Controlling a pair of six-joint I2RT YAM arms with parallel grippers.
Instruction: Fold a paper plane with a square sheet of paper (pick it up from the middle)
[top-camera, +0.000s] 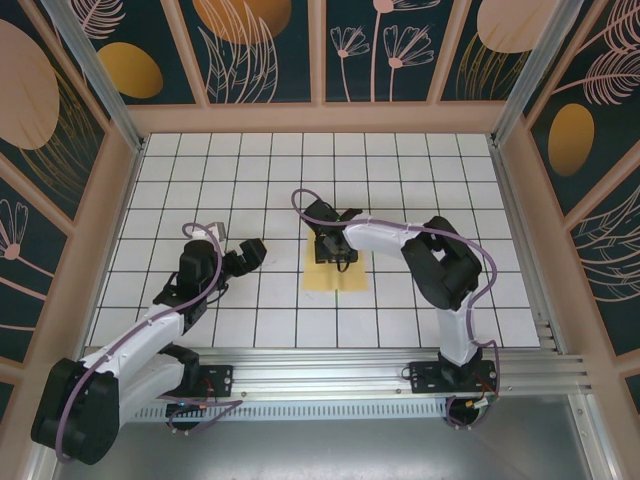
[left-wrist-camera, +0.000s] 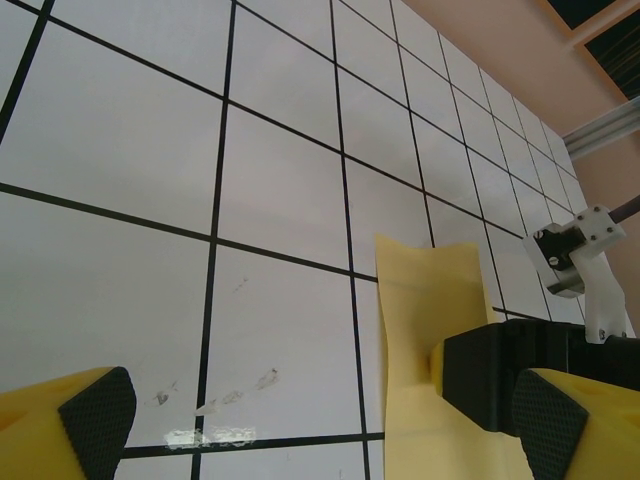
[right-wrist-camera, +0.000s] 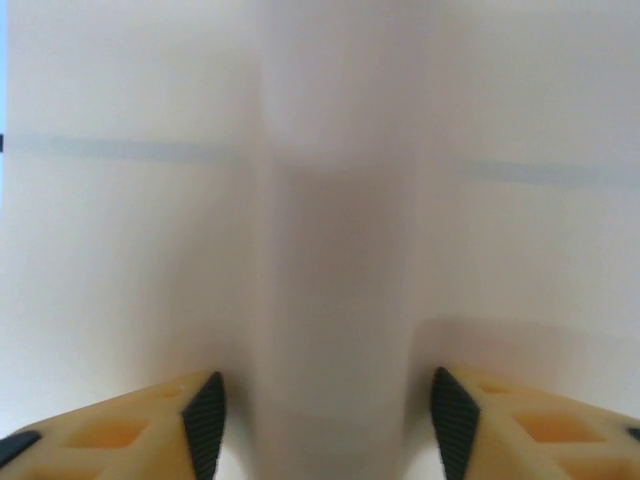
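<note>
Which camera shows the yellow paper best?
Top external: the yellow paper shows nearly whole, its far part under the right claw. Left wrist catches part of it; right wrist sees it blurred, close up.

One paper sheet (top-camera: 335, 281); two arms (top-camera: 150, 335) (top-camera: 445, 270); two end effectors (top-camera: 252, 250) (top-camera: 335, 258).

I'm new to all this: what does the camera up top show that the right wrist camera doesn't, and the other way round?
Top camera: both arms over the white grid table, the left gripper hovering beside the square sheet of paper, not on it. Right wrist camera: up close, a raised ridge of paper between the right gripper's spread fingers. Both: the sheet, with the right gripper down on it.
</note>
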